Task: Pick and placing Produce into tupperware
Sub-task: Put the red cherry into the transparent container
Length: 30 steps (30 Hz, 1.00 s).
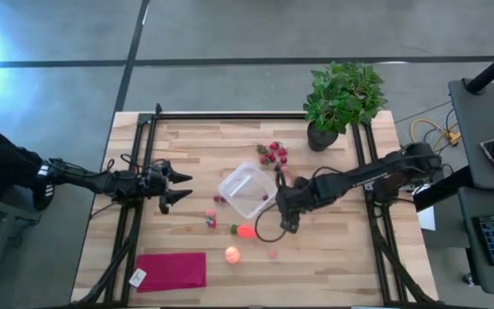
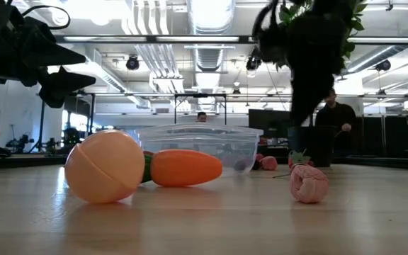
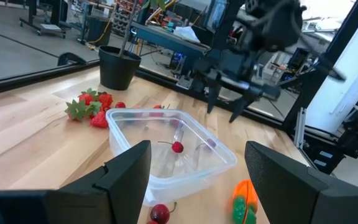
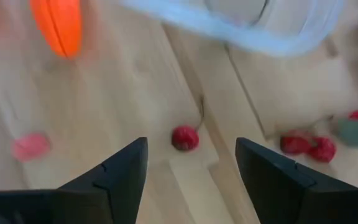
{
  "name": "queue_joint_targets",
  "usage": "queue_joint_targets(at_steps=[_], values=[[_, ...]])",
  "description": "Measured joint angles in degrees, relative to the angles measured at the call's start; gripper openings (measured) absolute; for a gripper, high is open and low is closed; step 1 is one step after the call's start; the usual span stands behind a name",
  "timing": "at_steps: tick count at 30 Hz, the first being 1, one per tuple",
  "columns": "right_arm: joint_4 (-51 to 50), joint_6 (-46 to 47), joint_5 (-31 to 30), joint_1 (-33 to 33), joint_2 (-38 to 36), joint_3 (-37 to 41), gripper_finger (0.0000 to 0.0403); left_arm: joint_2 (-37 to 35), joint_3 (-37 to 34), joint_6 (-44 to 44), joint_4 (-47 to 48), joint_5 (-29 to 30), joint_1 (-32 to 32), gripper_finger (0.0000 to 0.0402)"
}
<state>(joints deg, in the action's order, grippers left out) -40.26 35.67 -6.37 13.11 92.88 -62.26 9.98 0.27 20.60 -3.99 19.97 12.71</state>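
Note:
The clear tupperware (image 1: 247, 190) sits mid-table with one dark-red cherry (image 3: 178, 147) inside. Near it lie the orange carrot piece (image 1: 245, 230), the pale orange round fruit (image 1: 232, 253), a pink piece (image 1: 272, 254) and loose cherries (image 1: 211, 219). Strawberries (image 1: 273, 154) lie beyond the tupperware. My right gripper (image 1: 286, 225) hovers open just right of the carrot piece, pointing down; a cherry (image 4: 185, 138) lies on the wood below the gap between its fingers. My left gripper (image 1: 183, 190) waits open, to the left of the tupperware.
A potted plant (image 1: 341, 99) stands at the far right corner. A magenta cloth (image 1: 171, 270) lies flat at the near left edge. Black rails (image 1: 230, 116) frame the table. Bare wood shows along the near edge, right of the cloth.

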Motion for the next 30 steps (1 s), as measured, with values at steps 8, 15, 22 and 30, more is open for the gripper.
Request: queue_joint_targets(at_steps=[8, 15, 22, 30], values=[[5.41, -1.48, -1.57, 1.16, 0.04, 6.95, 0.0232, 0.28, 0.0, -0.02, 0.0, 0.0, 0.02, 0.0247], [12.13, -2.93, 0.35, 1.81, 2.68, 8.82, 0.0224, 0.76, 0.0, 0.0, -0.01, 0.01, 0.0, 0.0247], [12.85, -6.25, -1.99, 2.03, 5.89, 7.71, 0.0221, 0.76, 0.0, -0.01, 0.0, 0.0, 0.0, 0.0247], [12.94, -6.05, -2.76, 2.27, 9.22, 5.63, 0.0204, 0.9, 0.0, -0.01, -0.01, 0.0, 0.0, 0.0247]])
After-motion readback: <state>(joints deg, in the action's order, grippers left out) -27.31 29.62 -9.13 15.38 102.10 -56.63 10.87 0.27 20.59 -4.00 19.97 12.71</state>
